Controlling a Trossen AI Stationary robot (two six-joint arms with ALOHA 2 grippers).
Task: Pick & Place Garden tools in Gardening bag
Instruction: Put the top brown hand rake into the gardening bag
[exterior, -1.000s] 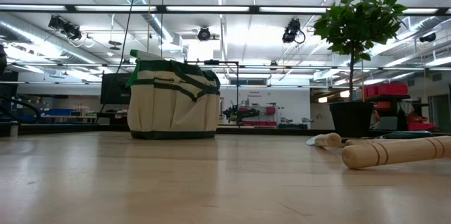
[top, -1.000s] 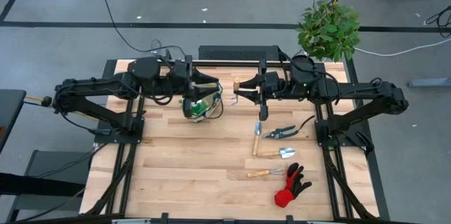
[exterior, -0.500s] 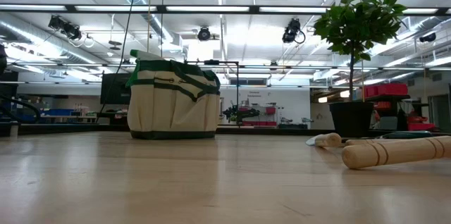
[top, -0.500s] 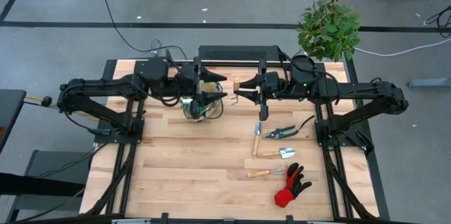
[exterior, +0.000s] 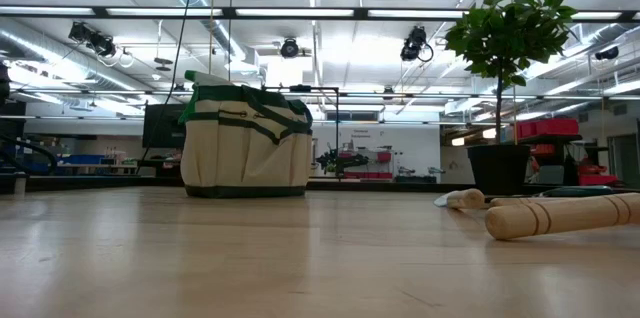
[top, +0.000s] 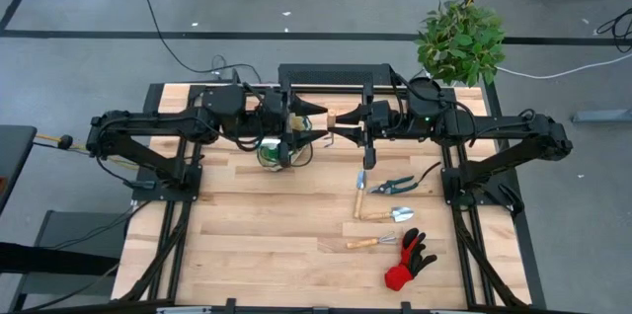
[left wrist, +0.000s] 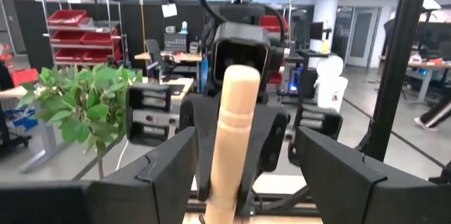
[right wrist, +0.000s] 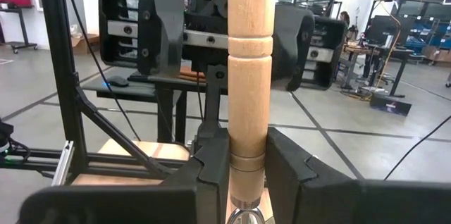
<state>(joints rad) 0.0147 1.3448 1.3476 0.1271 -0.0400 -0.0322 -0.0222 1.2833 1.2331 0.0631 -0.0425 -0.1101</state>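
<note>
Pale smooth turned wood on the tool handle (right wrist: 251, 76); tan soft cloth on the gardening bag (exterior: 246, 148); matt black plastic gripper fingers (left wrist: 158, 178); satiny planked wooden table (top: 267, 225).

The left pincer (left wrist: 243, 182) stands with its two dark fingers (left wrist: 158, 178) spread wide. Between them, touching neither, rises a pale wooden handle (left wrist: 234, 136), upright with a rounded top. Straight ahead, behind the handle, the right pincer (left wrist: 236, 171) clamps the handle's lower part, with its dark wrist housing above. A leafy potted plant (left wrist: 81, 104) shows beyond the finger on one side.
</note>
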